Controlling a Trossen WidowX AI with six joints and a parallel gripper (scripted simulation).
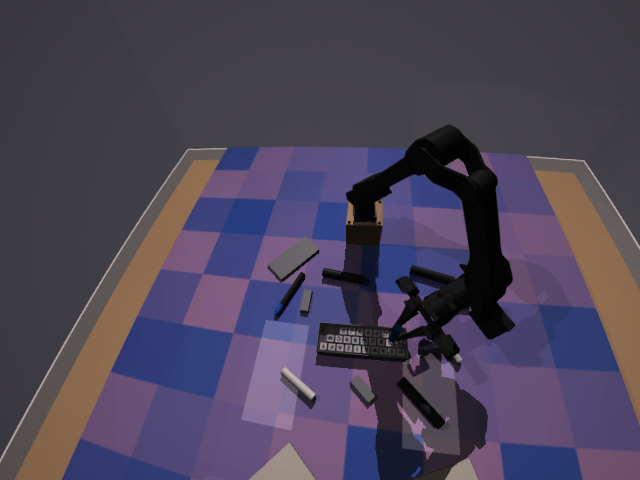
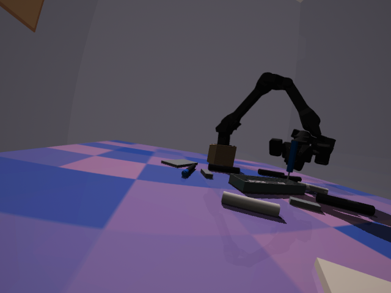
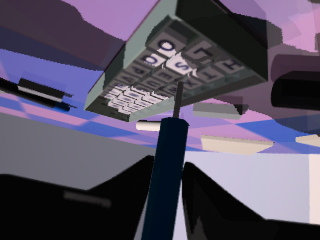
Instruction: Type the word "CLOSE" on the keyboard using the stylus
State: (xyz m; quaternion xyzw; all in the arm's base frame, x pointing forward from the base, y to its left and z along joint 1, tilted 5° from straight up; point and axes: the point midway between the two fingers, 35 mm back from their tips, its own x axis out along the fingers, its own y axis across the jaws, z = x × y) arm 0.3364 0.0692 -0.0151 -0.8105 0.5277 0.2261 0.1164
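The dark keyboard [image 1: 361, 355] [image 2: 274, 188] [image 3: 138, 45] lies flat with rows of light keys with dark letters. My gripper [image 1: 395, 333] [image 2: 292, 155] [image 3: 168, 165] is shut on the blue stylus [image 1: 396, 329] [image 2: 291, 163] [image 3: 171, 145], above the keyboard's right part in the top view. The stylus is nearly upright, and its thin metal tip points down among the keys. In the wrist view the tip overlaps the keys just beside the S key. Whether it touches or presses a key cannot be told. The shaft partly hides the keys behind it.
Around the keyboard lie a white cylinder [image 1: 298, 383] [image 2: 249, 203], a grey block [image 1: 362, 391] [image 2: 304, 204], a black cylinder [image 1: 421, 403] [image 2: 346, 204], a black pen with a blue end [image 1: 290, 294], a black marker [image 1: 343, 275] and a grey slab [image 1: 293, 258]. Another white cylinder [image 2: 316, 188] lies right of it.
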